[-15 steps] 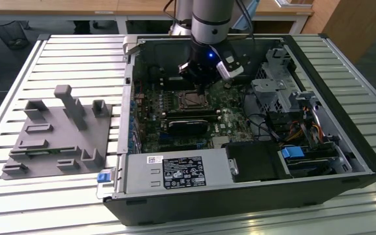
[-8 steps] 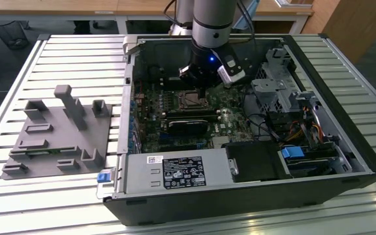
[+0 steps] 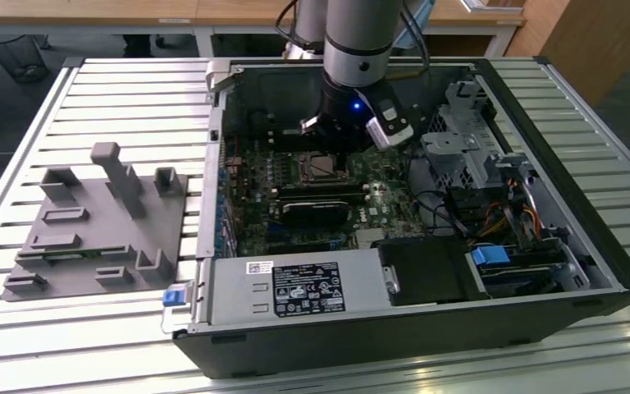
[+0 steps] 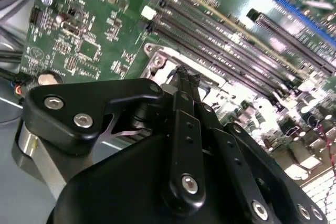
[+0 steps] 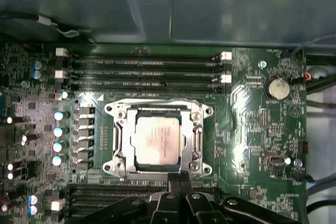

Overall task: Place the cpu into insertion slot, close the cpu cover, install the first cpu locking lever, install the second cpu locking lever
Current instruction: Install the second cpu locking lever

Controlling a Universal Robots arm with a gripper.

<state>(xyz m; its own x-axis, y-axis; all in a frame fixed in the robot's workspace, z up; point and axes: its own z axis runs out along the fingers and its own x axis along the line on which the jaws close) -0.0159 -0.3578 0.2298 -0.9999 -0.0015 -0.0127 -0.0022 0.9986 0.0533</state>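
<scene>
At the socket's near edge, the gripper is seen with fingers pressed together, holding nothing. Beyond it, the cpu is seated in the insertion slot, framed by the closed cpu cover. Farther off, memory slots are noted.

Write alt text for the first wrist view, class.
The cpu sits in the insertion slot on the green circuit board, framed by the silvery cpu cover. The black gripper hangs just beside the socket's edge, fingertips together.
</scene>
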